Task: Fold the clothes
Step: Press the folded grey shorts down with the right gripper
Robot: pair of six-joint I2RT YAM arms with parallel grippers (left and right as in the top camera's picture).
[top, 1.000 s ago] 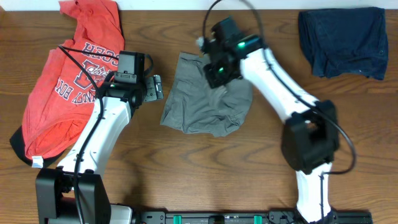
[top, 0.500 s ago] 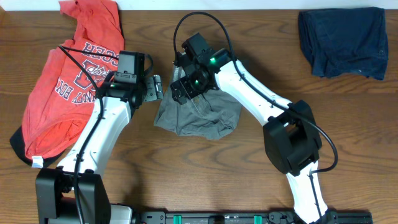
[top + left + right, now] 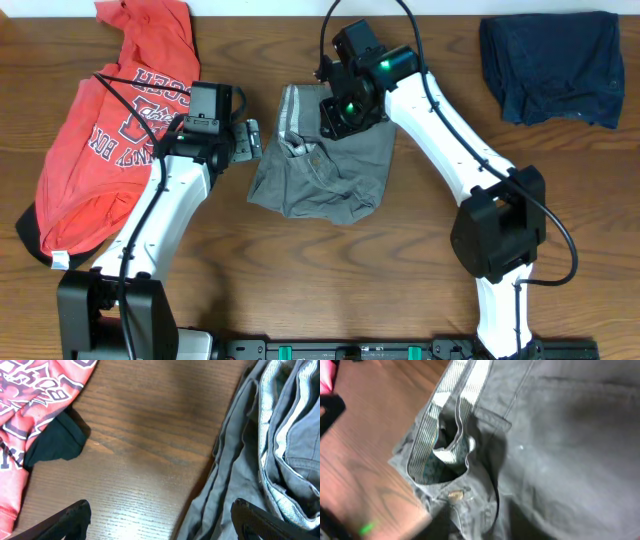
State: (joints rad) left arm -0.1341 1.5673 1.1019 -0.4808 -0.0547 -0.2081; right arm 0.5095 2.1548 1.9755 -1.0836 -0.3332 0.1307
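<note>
Left gripper jaws wide apart over table gap between red T-shirt and grey shorts edge; right gripper above shorts, jaws hidden, can't tell.

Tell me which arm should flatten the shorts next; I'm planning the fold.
Probably right: the right gripper hangs directly over the shorts by the turned-out waistband, while the left gripper sits open over bare table beside their edge.

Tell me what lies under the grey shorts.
Bare wooden table shows all around the grey shorts, so they seem to rest on it. Anything directly beneath the bunched cloth is covered.
</note>
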